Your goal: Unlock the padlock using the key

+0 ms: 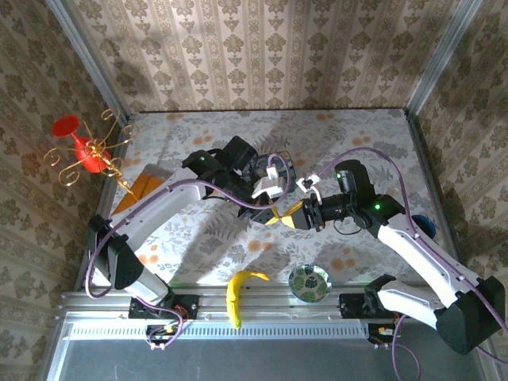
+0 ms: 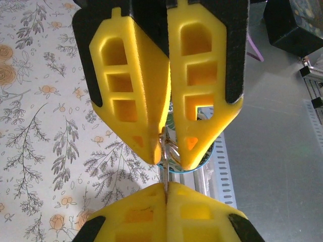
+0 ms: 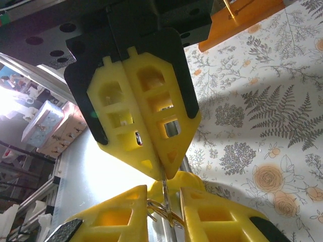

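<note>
Two pincers meet tip to tip above the floral desk (image 2: 45,126). Left pincer is clamped flat on the thin silvery blade of the key (image 2: 165,176). Right pincer is at its ring end, fingers narrowly parted.

Light: bright, overhead; hard shadows on counter (image 1: 357,135).
Glare: blown-out patch, left edge, right wrist view.
Focus: near yellow jaws crisp in wrist views; top view sharp.
</note>
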Available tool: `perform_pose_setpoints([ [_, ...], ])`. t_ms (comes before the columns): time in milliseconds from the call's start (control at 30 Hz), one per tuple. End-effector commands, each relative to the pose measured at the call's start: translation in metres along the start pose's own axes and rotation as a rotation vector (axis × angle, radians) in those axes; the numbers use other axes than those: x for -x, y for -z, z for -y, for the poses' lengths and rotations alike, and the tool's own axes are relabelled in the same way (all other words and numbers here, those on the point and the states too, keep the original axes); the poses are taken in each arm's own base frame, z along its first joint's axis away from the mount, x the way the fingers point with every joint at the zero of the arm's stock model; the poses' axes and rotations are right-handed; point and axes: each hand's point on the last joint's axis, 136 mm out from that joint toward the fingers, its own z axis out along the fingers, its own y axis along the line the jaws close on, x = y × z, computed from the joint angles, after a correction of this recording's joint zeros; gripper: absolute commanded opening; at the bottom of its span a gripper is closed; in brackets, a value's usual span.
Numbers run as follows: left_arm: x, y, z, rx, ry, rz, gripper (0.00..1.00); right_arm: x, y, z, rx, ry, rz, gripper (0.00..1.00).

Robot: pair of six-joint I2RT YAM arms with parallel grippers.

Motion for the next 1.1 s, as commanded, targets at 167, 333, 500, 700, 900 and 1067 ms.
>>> perform_pose_setpoints([
  [167,0.006,0.011,0.012,-0.016,-0.026,0.032,0.0,0.007,0.003,-0.001,-0.024,0.006,0.018,0.58],
  [333,0.007,0.011,0.013,-0.024,-0.028,0.037,0.0,0.014,0.002,-0.002,-0.019,0.012,0.025,0.42],
  [500,0.006,0.011,0.013,-0.019,-0.026,0.034,0.0,0.013,0.001,0.0,-0.022,0.011,0.02,0.32],
  [700,0.006,0.012,0.014,-0.02,-0.025,0.034,0.0,0.014,0.001,0.002,-0.03,0.014,0.022,0.31],
  [900,0.005,0.012,0.018,-0.031,-0.028,0.033,0.0,0.015,0.0,0.005,-0.041,0.013,0.02,0.31],
  [1067,0.002,0.011,0.022,-0.044,-0.029,0.022,0.0,0.016,0.0,0.006,-0.048,0.02,0.022,0.34],
])
